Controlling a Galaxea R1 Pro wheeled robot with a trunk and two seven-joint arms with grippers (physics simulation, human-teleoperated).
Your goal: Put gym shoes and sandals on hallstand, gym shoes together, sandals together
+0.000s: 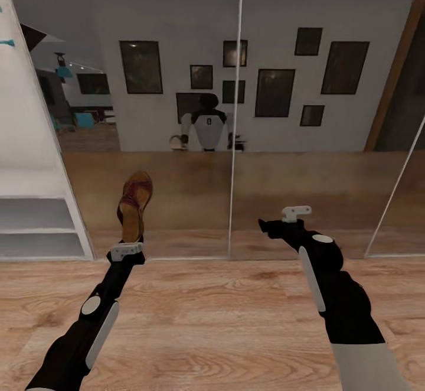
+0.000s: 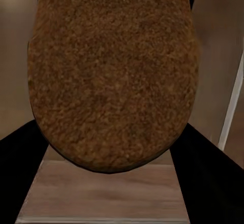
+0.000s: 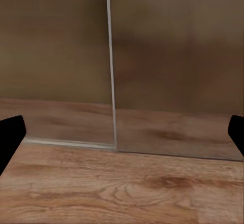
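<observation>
While left end effector (image 1: 126, 251) clamps sandal (image 1: 135, 203); right end effector (image 1: 277, 224) spread wide.

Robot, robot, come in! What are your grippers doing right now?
Left gripper shut on one sandal, held up off the floor. Right gripper open, empty. Mirrored wall straight ahead; white shelves to the left.

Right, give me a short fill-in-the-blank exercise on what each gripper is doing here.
1. The left gripper is shut on a ____.
2. The right gripper holds ____.
3. Ahead of both arms stands a mirrored wall, and it reflects the ____.
4. The white shelf unit stands on the robot's ____ side.

Missing words: sandal; nothing; robot; left
</observation>
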